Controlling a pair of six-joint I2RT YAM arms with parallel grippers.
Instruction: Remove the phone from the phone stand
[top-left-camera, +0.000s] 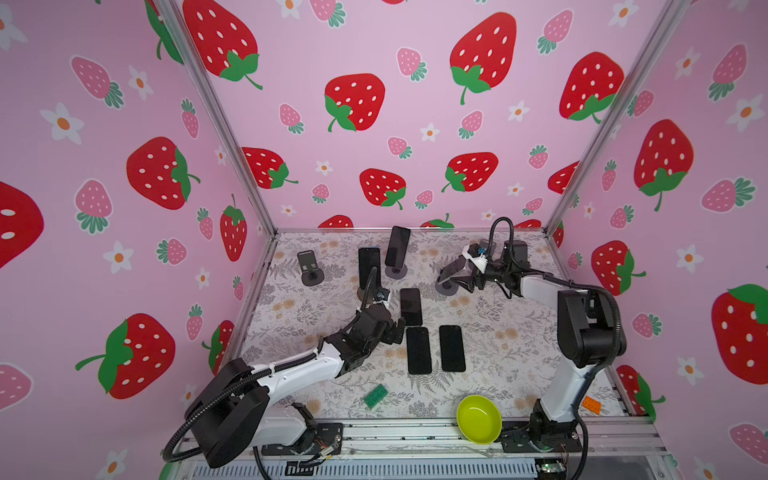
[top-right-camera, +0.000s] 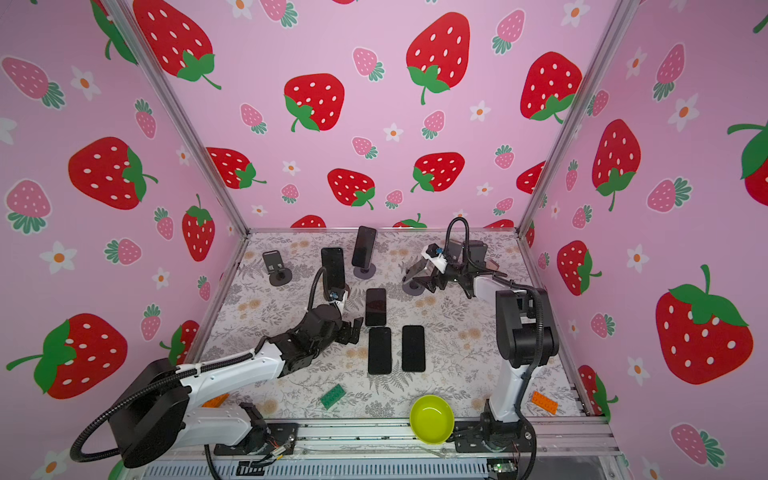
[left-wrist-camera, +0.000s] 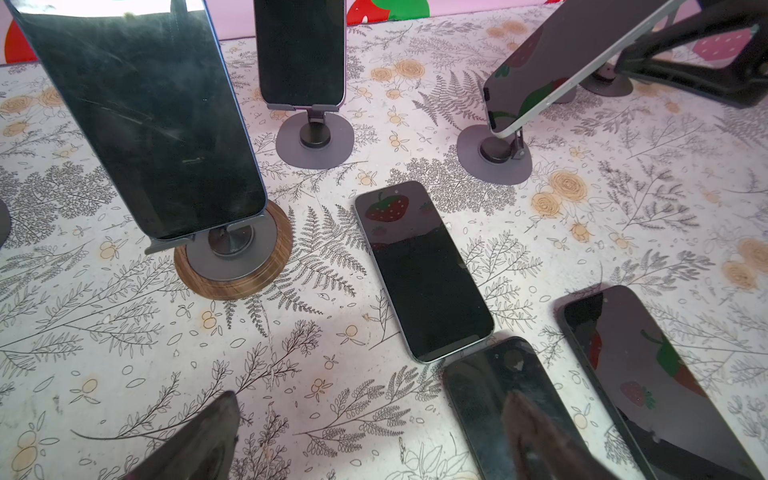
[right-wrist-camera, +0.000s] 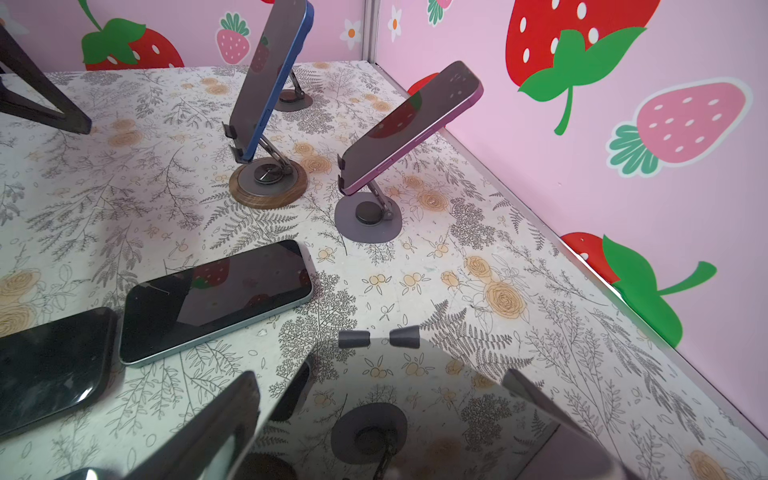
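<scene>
At the left of the flower-printed table an empty dark grey stand is seen, then a blue-edged phone propped on a wooden-ringed stand and a purple-edged phone on a grey disc stand. Nearer the front, the left tool is held wide open and empty, just beside three dark phones laid flat. Farthest right, the silver-edged, dark-screened phone is leaned back on its grey round-based phone stand, its foot caught in the two lips. It is straddled from its upper end by the right tool, a finger along each long edge. Whether the edges are actually pressed cannot be told. The right arm is judged far nearer, and a pull up along the phone's long axis, clear of the lips, is called for.
</scene>
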